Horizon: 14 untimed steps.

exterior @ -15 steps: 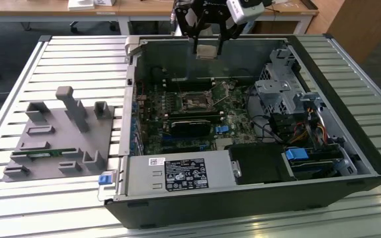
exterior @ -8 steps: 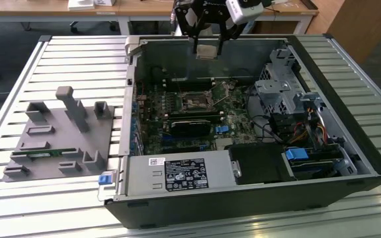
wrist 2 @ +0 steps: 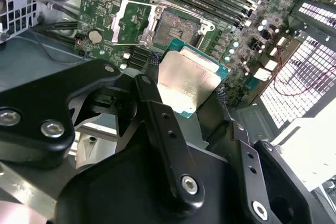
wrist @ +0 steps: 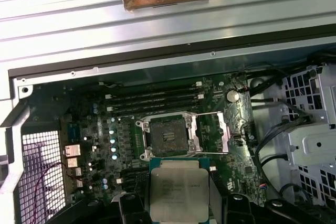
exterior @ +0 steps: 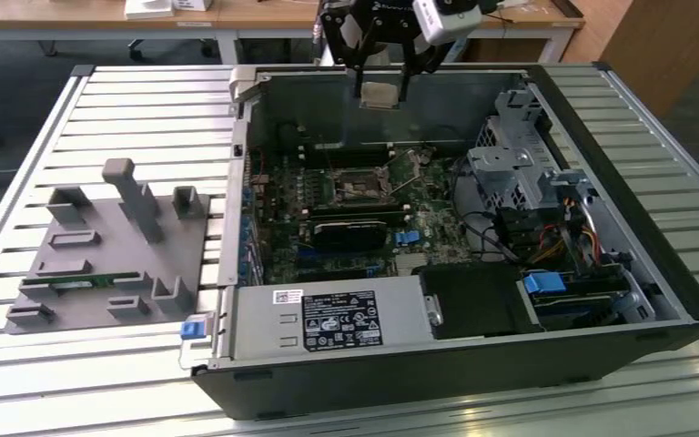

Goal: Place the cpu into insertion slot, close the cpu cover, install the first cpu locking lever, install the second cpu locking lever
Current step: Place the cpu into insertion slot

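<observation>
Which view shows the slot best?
First wrist view: slot seen nearly head-on, unobstructed. Second wrist view shows it obliquely, beyond the cpu. Exterior view shows it from afar, inside the case.

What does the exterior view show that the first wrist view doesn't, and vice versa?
Exterior view: the grey fixture block at the exterior view's left, beside the case, and the labelled power supply inside it.
First wrist view: the cpu cover swung open beside the insertion slot, plus the coin cell and the memory slots.
Both: the cpu clamped in the gripper above the board, not yet seated, and the empty insertion slot.
</observation>
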Available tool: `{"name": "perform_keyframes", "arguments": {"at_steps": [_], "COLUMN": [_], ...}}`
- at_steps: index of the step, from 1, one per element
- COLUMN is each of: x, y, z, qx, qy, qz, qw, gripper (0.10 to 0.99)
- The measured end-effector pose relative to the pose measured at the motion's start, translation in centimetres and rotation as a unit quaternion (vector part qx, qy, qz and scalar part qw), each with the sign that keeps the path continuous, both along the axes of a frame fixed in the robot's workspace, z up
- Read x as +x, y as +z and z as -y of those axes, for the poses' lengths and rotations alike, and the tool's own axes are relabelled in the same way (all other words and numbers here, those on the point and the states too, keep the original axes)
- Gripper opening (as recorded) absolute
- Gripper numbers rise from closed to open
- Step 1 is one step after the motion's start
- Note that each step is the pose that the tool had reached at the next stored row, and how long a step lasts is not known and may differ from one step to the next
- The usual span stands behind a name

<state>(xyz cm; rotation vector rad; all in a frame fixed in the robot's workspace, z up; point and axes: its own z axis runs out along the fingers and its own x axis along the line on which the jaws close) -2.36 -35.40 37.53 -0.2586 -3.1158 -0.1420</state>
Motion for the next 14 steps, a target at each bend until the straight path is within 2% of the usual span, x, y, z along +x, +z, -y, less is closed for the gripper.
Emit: {"name": "perform_keyframes", "arguments": {"at_steps": [14], "x": [0.00], "y": [0.00], "z": [0.00], "qx": [0.0000], "qy": [-0.019], "qz": [0.0000], "qw": [0.9998], "gripper": [0.541]}}
